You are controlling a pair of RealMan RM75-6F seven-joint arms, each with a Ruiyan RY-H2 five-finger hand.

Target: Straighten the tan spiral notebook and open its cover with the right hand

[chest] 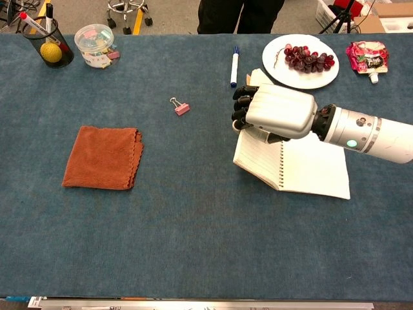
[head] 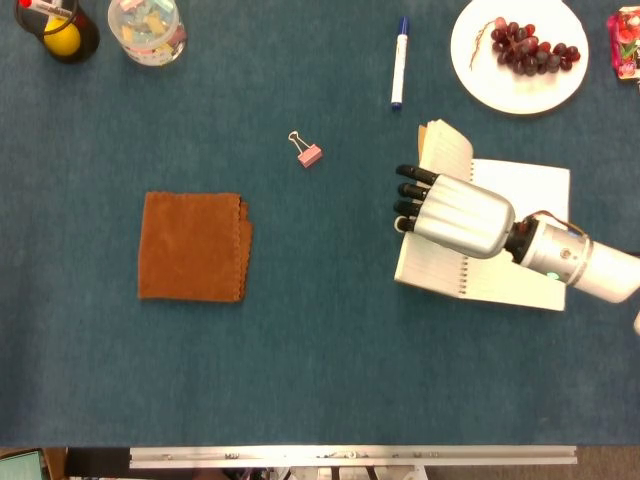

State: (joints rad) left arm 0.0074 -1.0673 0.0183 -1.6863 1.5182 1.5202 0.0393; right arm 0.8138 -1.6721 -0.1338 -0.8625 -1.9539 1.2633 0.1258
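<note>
Notebook [head: 520, 235] lies open, cover [head: 440, 155] flipped left; right hand [head: 450, 212] over it, grasp cannot tell

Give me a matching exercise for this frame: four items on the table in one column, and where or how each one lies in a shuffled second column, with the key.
Things:
1. spiral notebook
2. blue marker
3. binder clip
4. brown cloth

Places or states:
A. folded square on the left half of the table
B. lying open, with the right hand over its turned cover
C. lying left of the white plate with the grapes
D. small and pink, between the cloth and the marker

Pairs: 1-B, 2-C, 3-D, 4-A
</note>
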